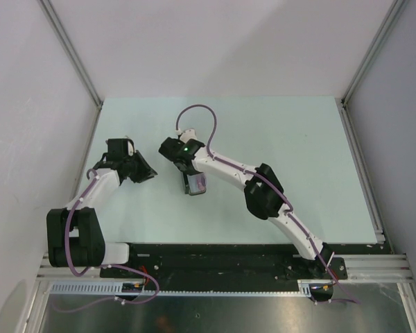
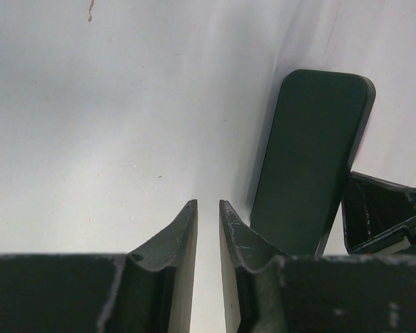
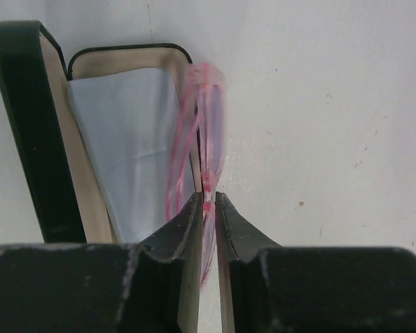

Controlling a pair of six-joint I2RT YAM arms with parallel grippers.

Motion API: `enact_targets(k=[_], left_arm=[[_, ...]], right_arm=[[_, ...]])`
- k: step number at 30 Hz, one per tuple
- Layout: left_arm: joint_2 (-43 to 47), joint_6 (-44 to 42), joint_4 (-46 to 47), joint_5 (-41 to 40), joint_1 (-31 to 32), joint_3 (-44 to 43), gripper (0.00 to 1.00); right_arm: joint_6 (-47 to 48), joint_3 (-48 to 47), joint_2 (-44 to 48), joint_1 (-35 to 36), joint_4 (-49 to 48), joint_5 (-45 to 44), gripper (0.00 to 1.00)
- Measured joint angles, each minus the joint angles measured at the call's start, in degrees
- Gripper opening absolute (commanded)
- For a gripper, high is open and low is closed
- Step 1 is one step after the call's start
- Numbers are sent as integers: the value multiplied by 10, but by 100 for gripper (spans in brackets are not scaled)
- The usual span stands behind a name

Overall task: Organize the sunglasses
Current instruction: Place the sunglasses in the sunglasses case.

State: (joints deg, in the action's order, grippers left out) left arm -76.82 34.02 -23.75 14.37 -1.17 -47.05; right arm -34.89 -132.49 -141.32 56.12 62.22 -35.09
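Observation:
The sunglasses (image 3: 211, 111), thin pink frame, are held over the right rim of the open black case (image 3: 28, 139), which holds a light blue cloth (image 3: 125, 139). My right gripper (image 3: 206, 198) holds the frame; its jaws stand a narrow slit apart. From above, the right gripper (image 1: 189, 179) hovers over the case (image 1: 196, 186) at mid-table. My left gripper (image 2: 208, 203) is narrowly open and empty, just left of the case (image 2: 312, 159); from above, the left gripper (image 1: 147, 173) points right.
The pale green table (image 1: 298, 173) is walled by white panels at the back and both sides. The right arm's cable (image 1: 204, 111) loops above its wrist. Part of the right gripper's body (image 2: 385, 215) shows beside the case.

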Motion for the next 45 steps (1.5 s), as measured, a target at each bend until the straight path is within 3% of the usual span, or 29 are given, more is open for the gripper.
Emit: enact_targets(k=[8,17,22,45], left_arm=[[0,0,0,0,-1,0,23],[0,0,0,5,-2,0,24],[0,0,0,8,-3,1,23],[0,-1,0,8,-5,2,26]], right_arm=[[12,0,0,-7,-23,24,12],[22,2,0,-7,-43,45,22],[21,14,0,-9,-56,48,32],[50,164,114,-16,-193,87,31]])
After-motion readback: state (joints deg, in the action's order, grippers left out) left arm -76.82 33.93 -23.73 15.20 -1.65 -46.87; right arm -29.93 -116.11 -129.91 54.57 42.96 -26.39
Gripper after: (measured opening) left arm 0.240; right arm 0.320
